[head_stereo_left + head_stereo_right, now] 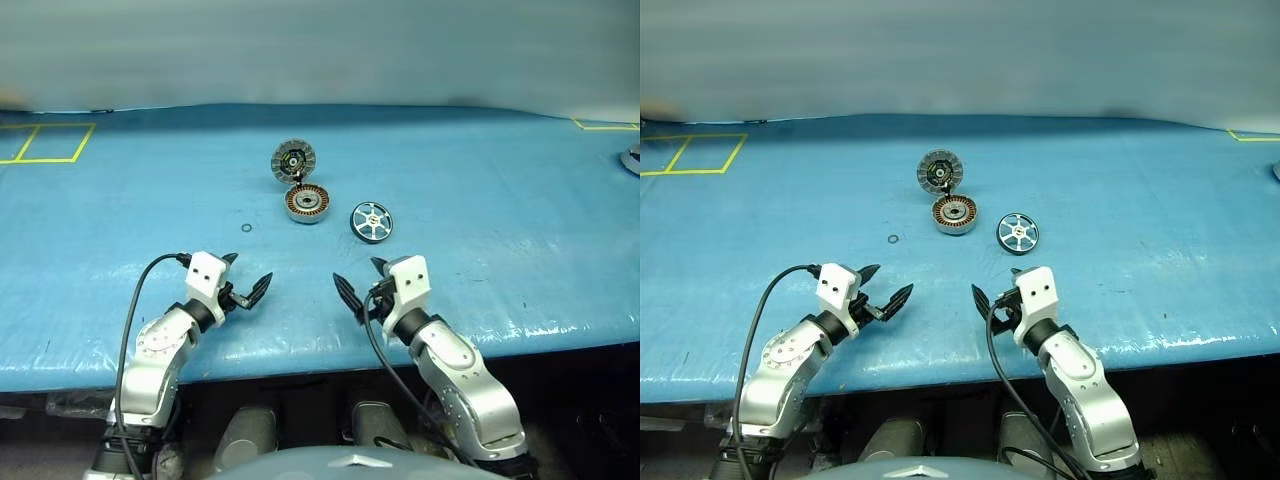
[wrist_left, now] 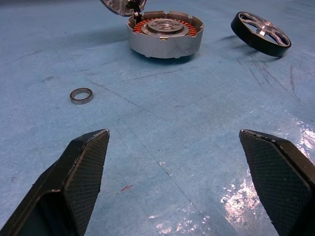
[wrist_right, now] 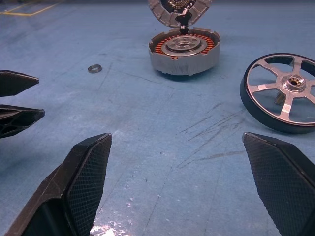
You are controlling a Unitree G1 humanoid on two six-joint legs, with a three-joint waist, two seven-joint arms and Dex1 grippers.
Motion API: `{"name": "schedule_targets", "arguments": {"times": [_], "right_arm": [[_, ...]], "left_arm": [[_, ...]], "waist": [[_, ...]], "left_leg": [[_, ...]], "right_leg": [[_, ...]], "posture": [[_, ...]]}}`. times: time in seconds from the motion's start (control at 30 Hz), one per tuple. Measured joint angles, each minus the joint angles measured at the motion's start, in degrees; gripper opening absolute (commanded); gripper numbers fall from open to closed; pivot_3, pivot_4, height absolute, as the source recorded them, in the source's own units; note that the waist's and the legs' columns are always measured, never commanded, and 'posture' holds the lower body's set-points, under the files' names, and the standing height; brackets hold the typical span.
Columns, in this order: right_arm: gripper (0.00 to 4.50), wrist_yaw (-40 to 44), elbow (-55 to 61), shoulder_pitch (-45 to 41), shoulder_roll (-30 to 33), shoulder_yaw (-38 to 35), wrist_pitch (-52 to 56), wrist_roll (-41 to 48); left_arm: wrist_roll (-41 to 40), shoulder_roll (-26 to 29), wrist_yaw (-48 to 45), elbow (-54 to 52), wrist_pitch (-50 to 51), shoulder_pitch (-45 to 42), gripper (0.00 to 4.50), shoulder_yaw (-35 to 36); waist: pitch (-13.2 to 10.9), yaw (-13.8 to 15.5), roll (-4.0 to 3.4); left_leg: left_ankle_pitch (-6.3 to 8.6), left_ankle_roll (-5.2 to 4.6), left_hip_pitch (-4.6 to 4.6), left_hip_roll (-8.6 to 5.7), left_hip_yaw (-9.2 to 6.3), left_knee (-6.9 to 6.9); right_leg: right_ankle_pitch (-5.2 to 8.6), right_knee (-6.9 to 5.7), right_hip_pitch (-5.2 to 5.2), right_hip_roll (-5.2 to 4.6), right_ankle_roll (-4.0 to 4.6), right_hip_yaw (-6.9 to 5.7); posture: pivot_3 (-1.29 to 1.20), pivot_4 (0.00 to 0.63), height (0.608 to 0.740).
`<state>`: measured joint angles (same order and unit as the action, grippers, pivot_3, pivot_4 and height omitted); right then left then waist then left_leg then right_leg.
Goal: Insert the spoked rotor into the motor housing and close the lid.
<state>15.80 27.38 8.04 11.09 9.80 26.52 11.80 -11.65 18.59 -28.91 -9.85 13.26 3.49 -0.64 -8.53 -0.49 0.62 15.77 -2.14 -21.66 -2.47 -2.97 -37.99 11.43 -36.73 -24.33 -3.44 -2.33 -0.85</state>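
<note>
Blue bench; both claws, left claw and right claw, gape wide, empty. Best pinch the spoked rotor by its black rim, then centre it over the motor housing, whose lid stands open.

The table cover is bright blue, with yellow taped squares off in one corner. The motor housing is silver-grey outside, copper-orange windings inside around a silver centre. The spoked rotor has a black rim and shiny silver spokes. The lid is grey, ribbed, with a dark middle. The little ring is plain grey metal.
</note>
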Motion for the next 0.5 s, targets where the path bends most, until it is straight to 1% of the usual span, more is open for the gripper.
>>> {"name": "schedule_targets", "arguments": {"times": [0.5], "right_arm": [[4.47, 0.46, -0.47, -2.24, 0.18, 0.1, 0.19, -0.22]], "left_arm": [[0.01, 0.11, 0.16, 0.0, 0.4, -0.08, 4.5, 0.06]], "waist": [[0.0, 0.0, 0.0]], "left_leg": [[0.0, 0.0, 0.0, 0.0, 0.0, 0.0]], "right_leg": [[0.0, 0.0, 0.0, 0.0, 0.0, -0.01]], "posture": [[0.0, 0.15, 0.74]]}}
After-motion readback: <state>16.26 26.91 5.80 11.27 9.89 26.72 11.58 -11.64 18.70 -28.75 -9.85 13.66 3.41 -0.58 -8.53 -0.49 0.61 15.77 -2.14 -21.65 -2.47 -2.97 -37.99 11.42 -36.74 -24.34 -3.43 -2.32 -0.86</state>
